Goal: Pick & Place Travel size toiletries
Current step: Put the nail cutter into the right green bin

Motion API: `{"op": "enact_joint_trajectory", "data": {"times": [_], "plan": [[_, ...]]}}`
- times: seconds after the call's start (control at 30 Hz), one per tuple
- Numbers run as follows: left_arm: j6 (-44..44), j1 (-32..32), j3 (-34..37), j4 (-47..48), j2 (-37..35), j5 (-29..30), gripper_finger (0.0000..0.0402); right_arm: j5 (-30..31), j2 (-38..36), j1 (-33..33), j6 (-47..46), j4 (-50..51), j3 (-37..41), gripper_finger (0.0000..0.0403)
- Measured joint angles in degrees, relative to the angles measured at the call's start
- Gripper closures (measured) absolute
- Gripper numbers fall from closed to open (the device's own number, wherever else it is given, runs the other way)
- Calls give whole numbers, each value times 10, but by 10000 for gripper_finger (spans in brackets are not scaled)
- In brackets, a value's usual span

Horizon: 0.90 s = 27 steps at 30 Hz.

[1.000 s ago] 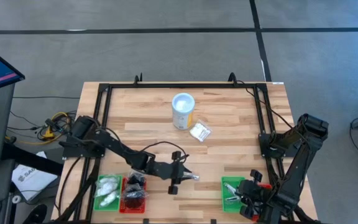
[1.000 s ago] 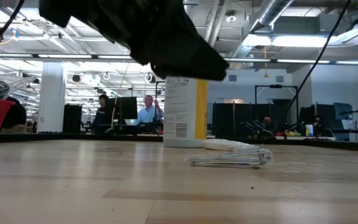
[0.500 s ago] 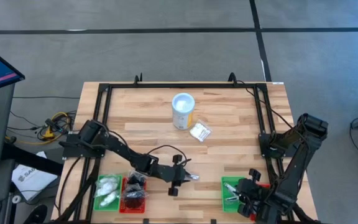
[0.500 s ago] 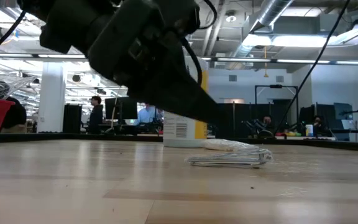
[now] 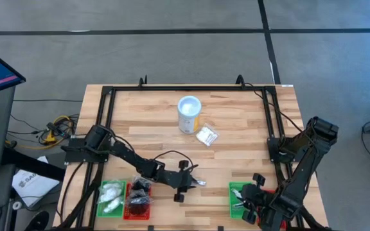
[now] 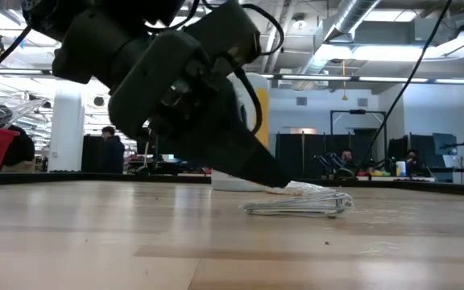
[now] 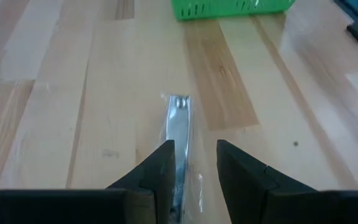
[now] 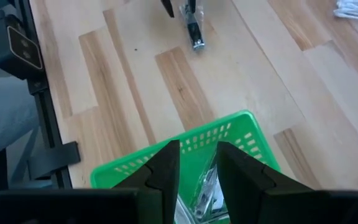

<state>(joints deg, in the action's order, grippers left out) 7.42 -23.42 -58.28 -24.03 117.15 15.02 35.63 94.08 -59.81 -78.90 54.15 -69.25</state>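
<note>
- Fingers of left gripper (image 7: 191,168) parted, tips low at the tabletop, straddling a wrapped nail clipper (image 7: 179,127); clipper lies flat on the wood between the tips, its far end poking out ahead of them. Whether the pads touch it, cannot tell.
- High view: left gripper (image 5: 186,182) sits near the table's front edge, about mid-width, arm reaching in from the left side.
- Left front corner: green tray (image 5: 110,197) holding white packets; red tray (image 5: 139,199) just beside it holding black round packets.
- Low view: left gripper (image 6: 268,173) tilted down to the board, tips close to a white packet (image 6: 300,201) lying flat.
- Centre back: white tub (image 5: 189,114) upright; the white packet (image 5: 206,135) lies just beside it, toward the right.
- Right front corner: second green tray (image 5: 238,194) with clear-wrapped metal pieces inside.
- Right gripper (image 8: 194,165) hangs above that tray (image 8: 229,134), fingers slightly apart, nothing between them.
- High view: right gripper (image 5: 254,200) over the tray's right part, arm coming from the right rail.
</note>
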Motion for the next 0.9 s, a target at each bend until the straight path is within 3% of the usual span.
{"op": "enact_joint_trajectory", "data": {"times": [0.63,0.9], "plan": [[-12,3,-1,-5,1,0,287,21,0,0,15,-8,0,305],[-10,6,-1,-5,1,0,203,21,0,0,15,-9,0,305]]}}
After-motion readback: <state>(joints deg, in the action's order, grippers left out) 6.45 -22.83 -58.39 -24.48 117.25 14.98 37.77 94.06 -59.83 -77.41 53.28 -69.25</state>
